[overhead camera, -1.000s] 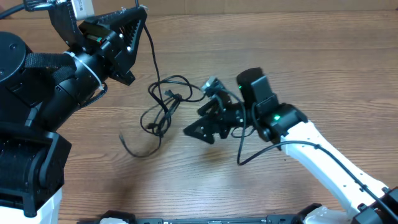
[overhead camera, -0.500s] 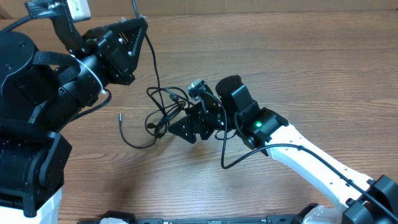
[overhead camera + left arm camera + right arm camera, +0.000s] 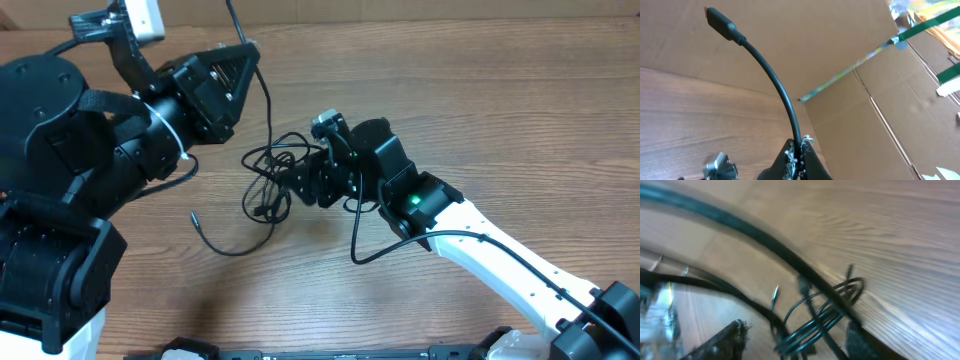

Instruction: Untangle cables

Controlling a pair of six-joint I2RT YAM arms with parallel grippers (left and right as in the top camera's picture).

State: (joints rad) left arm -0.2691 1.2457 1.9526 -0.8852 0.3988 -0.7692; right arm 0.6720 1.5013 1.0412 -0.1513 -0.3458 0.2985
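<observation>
Tightening is risked: one cable (image 3: 771, 75) is pinched in the raised left claw (image 3: 800, 145). The tangle (image 3: 268, 175) hangs in the air at the right claw (image 3: 303, 185), which is still partly open and closing. Knots could be cinched by pulling.

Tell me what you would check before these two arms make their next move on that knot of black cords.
1. Left hand grips one cable: ok, it is clamped there, with the plug end sticking out past it.
2. That cable has slack: ok, it curves down to the tangle.
3. Right hand is at the tangle: ok, it sits right at the loops.
4. Right hand has closed on a strand: not ok, it is still partly open and closing.
5. Loose end is clear of both hands: ok, it hangs alone in the air.
6. Cords separated: not ok, the loops overlap in one clump.
</observation>
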